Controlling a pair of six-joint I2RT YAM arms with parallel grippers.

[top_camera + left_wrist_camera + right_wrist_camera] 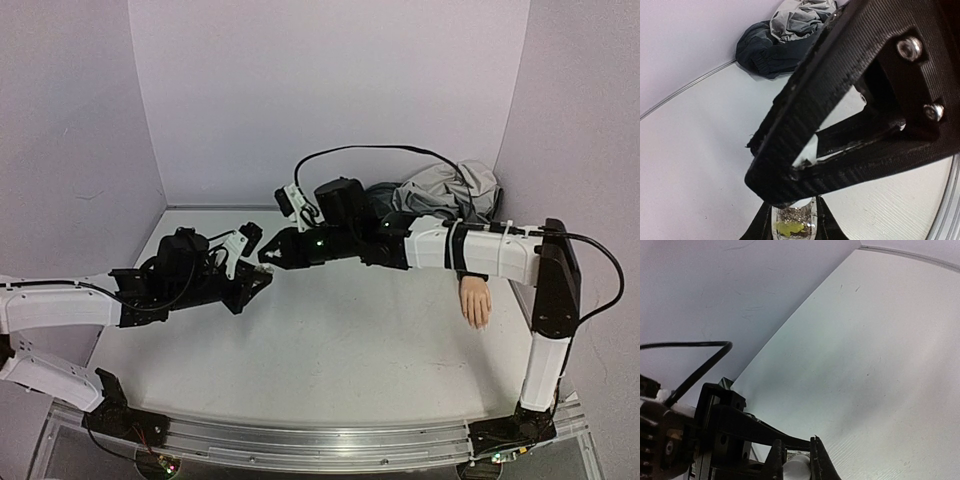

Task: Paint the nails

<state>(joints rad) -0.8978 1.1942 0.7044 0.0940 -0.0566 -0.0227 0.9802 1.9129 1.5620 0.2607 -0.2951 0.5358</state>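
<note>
The pale mannequin hand (476, 299) lies palm down at the table's right, its sleeve running up into a dark grey jacket (440, 192). Its nails (478, 322) are too small to make out. My two grippers meet above the table's left middle, far from the hand. My left gripper (257, 281) is shut on a small clear bottle (791, 223) with glittery and yellow contents. My right gripper (268, 256) is shut on the bottle's white cap (798, 466). In the left wrist view my right gripper's black fingers (840, 100) cross right above the bottle.
The crumpled jacket also shows in the left wrist view (785, 35), at the back wall. The white table (320, 350) is walled at the back and both sides. A metal rail (330, 440) runs along the near edge. A black cable (380, 150) arcs over my right arm.
</note>
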